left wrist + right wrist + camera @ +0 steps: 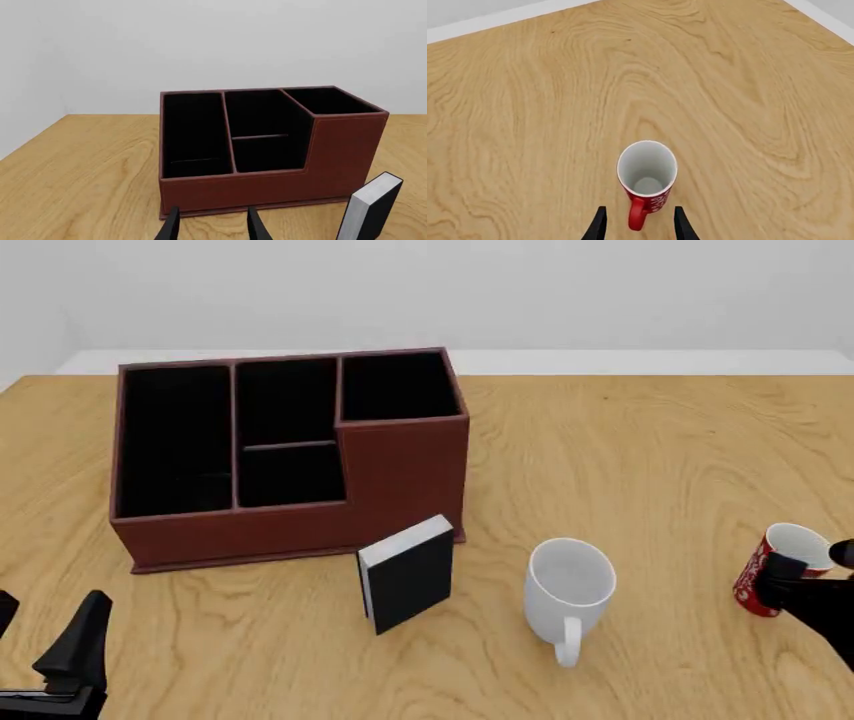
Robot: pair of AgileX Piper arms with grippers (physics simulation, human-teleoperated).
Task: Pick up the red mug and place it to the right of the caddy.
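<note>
The red mug [647, 176] stands upright on the table at the far right of the front view [767, 575], white inside, its red handle [637, 218] pointing back toward my right gripper. My right gripper [639, 226] is open, its two fingertips on either side of the handle without touching it; in the front view it [793, 576] overlaps the mug's near side. The dark reddish-brown caddy [287, 455] sits at the back left, its taller section on the right. My left gripper [212, 227] is open and holds nothing, low at the front left [43, 632], short of the caddy [267, 150].
A small black book with white pages [407, 585] stands upright just in front of the caddy's right corner [370, 210]. A plain white mug [571, 588] stands between the book and the red mug. Bare wood [641, 460] lies right of the caddy.
</note>
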